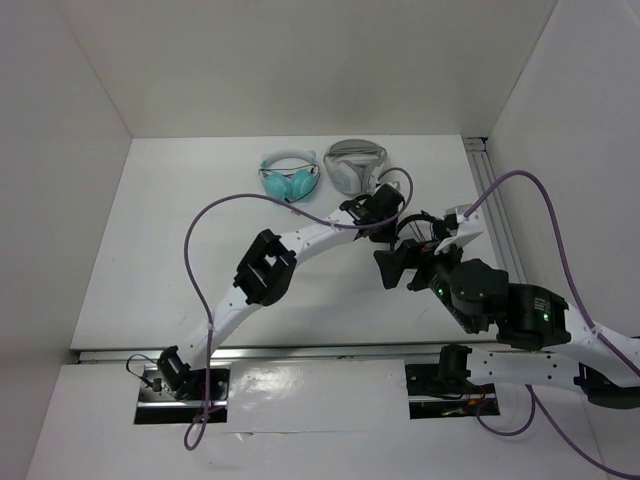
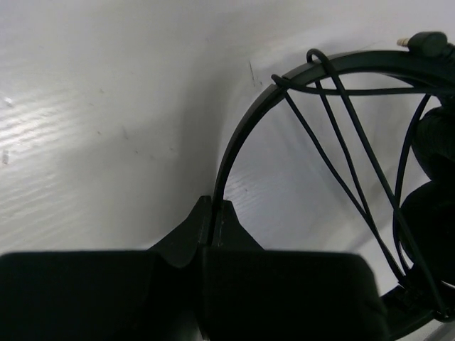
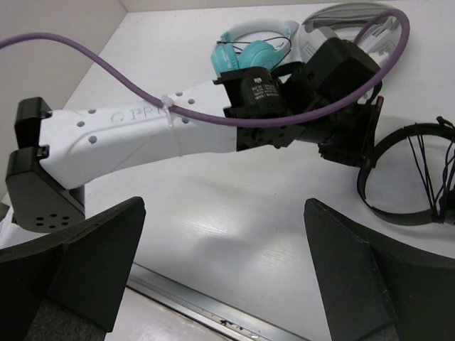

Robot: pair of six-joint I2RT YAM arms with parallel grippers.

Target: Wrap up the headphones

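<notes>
Headphones [image 1: 425, 232] sit right of centre on tabletop [image 1: 180, 260], my left tool [image 2: 211, 213] clenched on the headband [image 2: 242, 135], right tool [image 3: 224, 241] released. Light, springy, cable [image 2: 341, 163] limp and slippy, so I'd hold the headband.

- White table [image 1: 160, 260], walled on the left, far and right sides.
- Teal headphones [image 1: 288, 178] at the far edge, mid-table.
- White-grey headphones [image 1: 352, 165] just right of them.
- Black headphones [image 2: 432, 220] nearer than those, right of middle.

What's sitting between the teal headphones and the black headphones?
The left gripper, shut on the headband of the black headphones. It is clearest in the right wrist view, and the top external view agrees.
</notes>
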